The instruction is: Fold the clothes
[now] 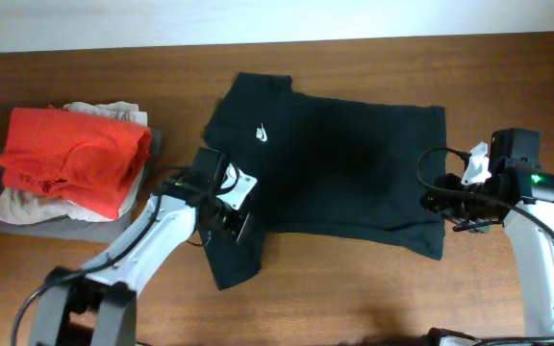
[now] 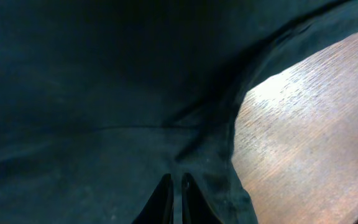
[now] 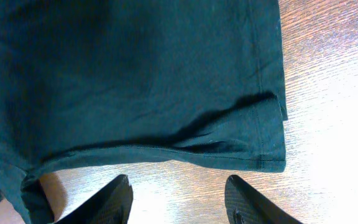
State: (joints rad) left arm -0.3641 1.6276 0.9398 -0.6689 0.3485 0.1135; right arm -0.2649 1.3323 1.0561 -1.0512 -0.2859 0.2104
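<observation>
Left claw [image 2: 173, 196] nearly closed at a sleeve seam of the black T-shirt [image 1: 344, 163] (grip unclear), right claw [image 3: 179, 202] half open & empty by its hem, shirt spread on the desk [image 1: 354, 288], prob. lining up a fold.

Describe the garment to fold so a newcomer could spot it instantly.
On the wooden table, look at the middle. The black T-shirt lies spread there, a small white logo on its chest; the stack at the left is folded and topped in red.
</observation>
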